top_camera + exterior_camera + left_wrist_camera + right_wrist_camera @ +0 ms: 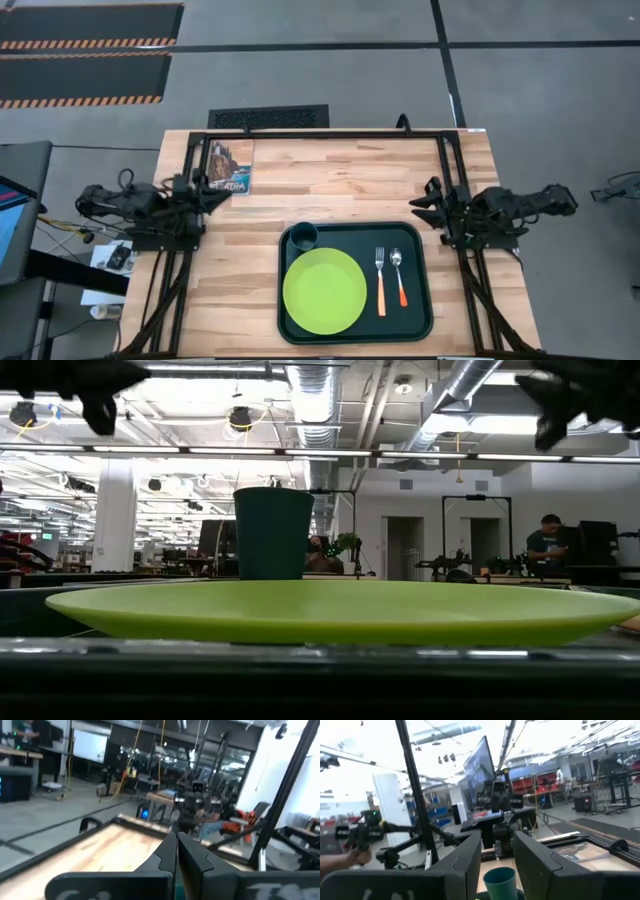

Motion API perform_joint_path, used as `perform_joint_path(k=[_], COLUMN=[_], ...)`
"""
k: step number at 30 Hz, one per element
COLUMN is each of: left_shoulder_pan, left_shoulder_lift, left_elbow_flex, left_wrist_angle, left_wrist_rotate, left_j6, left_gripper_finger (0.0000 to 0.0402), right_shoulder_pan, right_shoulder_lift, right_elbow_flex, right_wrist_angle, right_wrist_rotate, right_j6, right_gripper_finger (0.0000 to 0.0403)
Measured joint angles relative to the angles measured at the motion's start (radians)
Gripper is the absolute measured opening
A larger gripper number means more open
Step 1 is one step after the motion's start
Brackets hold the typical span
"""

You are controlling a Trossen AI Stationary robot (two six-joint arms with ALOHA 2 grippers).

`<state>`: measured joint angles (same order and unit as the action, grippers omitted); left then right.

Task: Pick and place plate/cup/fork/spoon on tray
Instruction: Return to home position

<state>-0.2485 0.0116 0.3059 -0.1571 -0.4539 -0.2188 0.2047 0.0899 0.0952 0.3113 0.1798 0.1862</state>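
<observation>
**All four items on tray, arms pulled back**

Wooden table point(330, 190) fills the middle of the high view. The tray point(425, 300) sits at lower centre.

- The plate point(324, 291) lies flat on the tray's left half.
- The cup point(304, 236) stands upright in the tray's upper left corner, just above the plate.
- The fork point(380, 280) and spoon point(399, 275) lie side by side to the right of the plate, heads up-frame, close together but apart.
- The left gripper point(215, 198) waits off the tray at the table's left edge, jaws clenched on nothing in its wrist view.
- The right gripper point(425, 205) waits at the right edge near the tray's upper right corner. Its jaws are spread and hold nothing.
- A picture card point(230, 165) lies at the table's upper left.

Handling, as a judgement:
- The plate looks stiff and light, and its low rim is the only place to pinch it.
- The cup looks light and rigid, so take it by the wall near the lip.
- The fork and spoon are thin and lie flat, so they are likely to slip. Grip them across the orange handles.

Hard to see:
- In the low view the plate hides the cup's base and the cutlery.
- Dark arm parts are cut off at that view's top corners, the left arm's on the left and the right arm's on the right.
- The right wrist view shows only the cup's top.
- The card's print is too small to read.
</observation>
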Motion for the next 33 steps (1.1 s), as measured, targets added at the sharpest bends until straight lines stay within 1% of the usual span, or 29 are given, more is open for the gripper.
perform_joint_path(k=[3, 7, 10, 12, 14, 21, 24, 27, 33], left_shoulder_pan=[0.0, 0.0, 0.0, 0.0, 0.001, 0.002, 0.002, 0.002, 0.002], left_shoulder_lift=[-0.008, -0.009, -0.009, -0.002, 0.015, 0.006, 0.006, 0.006, 0.006], left_elbow_flex=[-0.084, -0.205, -0.295, -0.294, -0.294, -0.294, -0.294, -0.294, -0.294], left_wrist_angle=[0.049, 0.168, 0.243, 0.228, 0.244, 0.243, 0.242, 0.242, 0.232], left_wrist_rotate=[0.002, 0.017, 0.053, 0.054, 0.057, 0.046, 0.045, 0.02, 0.026], left_j6=[-0.019, -0.057, -0.088, -0.109, -0.095, -0.058, -0.027, -0.003, 0.016], left_gripper_finger=[0.0, 0.0, 0.0, 0.0, 0.0, 0.0, 0.0, 0.0, 0.0], right_shoulder_pan=[-0.022, -0.037, -0.037, -0.037, -0.037, -0.036, -0.036, -0.036, -0.037], right_shoulder_lift=[-0.055, -0.085, -0.086, -0.084, -0.084, -0.084, -0.084, -0.082, -0.062], right_elbow_flex=[-0.088, -0.086, -0.086, -0.086, -0.086, -0.086, -0.086, -0.086, -0.086], right_wrist_angle=[0.04, -0.048, -0.047, -0.051, -0.064, -0.12, -0.19, -0.262, -0.261], right_wrist_rotate=[0.001, 0.0, -0.001, -0.001, -0.001, 0.0, 0.0, -0.002, 0.0], right_j6=[0.033, 0.073, 0.064, 0.053, 0.053, 0.052, 0.051, 0.052, 0.011], right_gripper_finger=[0.014, 0.014, 0.014, 0.014, 0.014, 0.014, 0.014, 0.014, 0.014])
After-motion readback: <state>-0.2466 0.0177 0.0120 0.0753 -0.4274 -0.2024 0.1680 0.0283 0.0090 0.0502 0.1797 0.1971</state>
